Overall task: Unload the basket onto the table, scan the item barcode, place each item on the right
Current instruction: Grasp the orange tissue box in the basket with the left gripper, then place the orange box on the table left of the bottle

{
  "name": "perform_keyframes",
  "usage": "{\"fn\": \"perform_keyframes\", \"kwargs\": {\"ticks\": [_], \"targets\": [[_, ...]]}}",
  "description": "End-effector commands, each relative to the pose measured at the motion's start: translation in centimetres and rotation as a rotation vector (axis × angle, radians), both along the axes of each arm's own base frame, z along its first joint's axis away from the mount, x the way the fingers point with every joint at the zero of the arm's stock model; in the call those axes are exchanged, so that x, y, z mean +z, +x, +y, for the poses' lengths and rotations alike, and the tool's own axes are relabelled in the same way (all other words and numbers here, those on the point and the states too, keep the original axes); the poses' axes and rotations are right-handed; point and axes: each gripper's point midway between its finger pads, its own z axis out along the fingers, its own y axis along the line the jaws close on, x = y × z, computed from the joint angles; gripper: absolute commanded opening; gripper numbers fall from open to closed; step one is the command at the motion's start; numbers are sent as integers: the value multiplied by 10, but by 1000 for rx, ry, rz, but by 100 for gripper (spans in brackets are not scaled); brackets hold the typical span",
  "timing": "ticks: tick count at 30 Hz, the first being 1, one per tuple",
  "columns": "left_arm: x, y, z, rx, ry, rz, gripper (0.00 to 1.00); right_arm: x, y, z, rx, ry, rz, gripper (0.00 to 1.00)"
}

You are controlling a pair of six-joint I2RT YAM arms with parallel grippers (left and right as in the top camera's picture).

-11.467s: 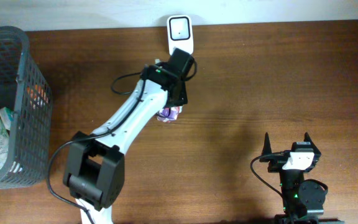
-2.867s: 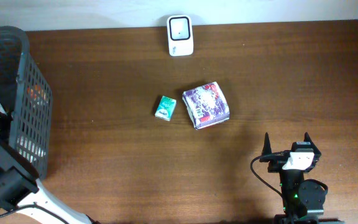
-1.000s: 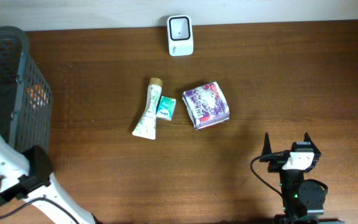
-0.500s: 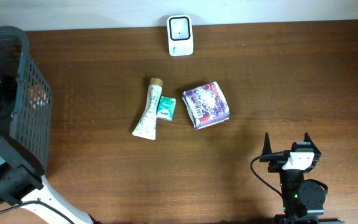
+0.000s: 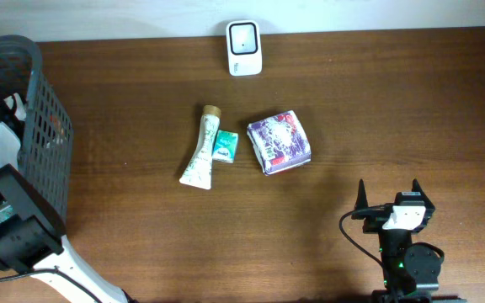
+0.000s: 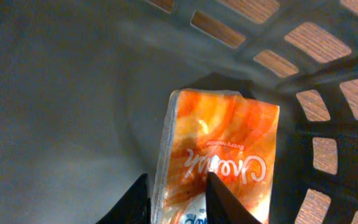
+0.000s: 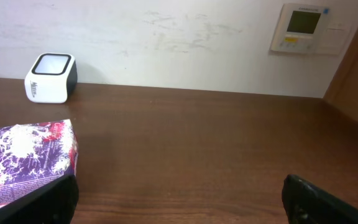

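My left gripper (image 6: 176,202) is down inside the grey basket (image 5: 47,126), closing on the near left edge of an orange packet (image 6: 219,152) that lies on the basket floor. One black finger sits on each side of that edge. From overhead both arms show, the left reaching into the basket at the table's left end. The white barcode scanner (image 5: 244,37) stands at the back edge, also in the right wrist view as the scanner (image 7: 50,77). My right gripper (image 5: 390,195) rests open at the front right, holding nothing.
A white-green tube (image 5: 200,156), a small green box (image 5: 224,146) and a purple packet (image 5: 279,142) lie side by side mid-table. The purple packet (image 7: 23,163) is just left of my right gripper. The basket's lattice wall (image 6: 328,93) rises close on the right of the orange packet.
The left arm has swung from mid-table into the basket, and its jaws are closing on the orange packet. The right arm has not moved.
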Motion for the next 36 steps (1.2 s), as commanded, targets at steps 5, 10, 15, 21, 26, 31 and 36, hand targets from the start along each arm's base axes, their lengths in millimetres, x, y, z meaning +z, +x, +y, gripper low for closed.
{"fn": "perform_keyframes", "kwargs": {"ticks": [5,10,15,21,26,31,36], "targets": [[-40,-16,-12,-6,-57,108,44,-3,0,-1,-6,0,5,99],[-22,-11,-2,7,-41,79,0,-3,0,-1,-6,0,5,99],[137,-12,25,149,54,-182,0,-3,0,-1,-6,0,5,99],[355,-82,-37,219,70,-663,0,-3,0,-1,-6,0,5,99],[335,-42,-178,-164,-198,-601,0,-3,0,-1,-6,0,5,99],[215,16,-315,-388,-172,-269,0,-3,0,-1,-6,0,5,99],[110,27,-335,-555,256,25,0,-3,0,-1,-6,-1,5,99]]}}
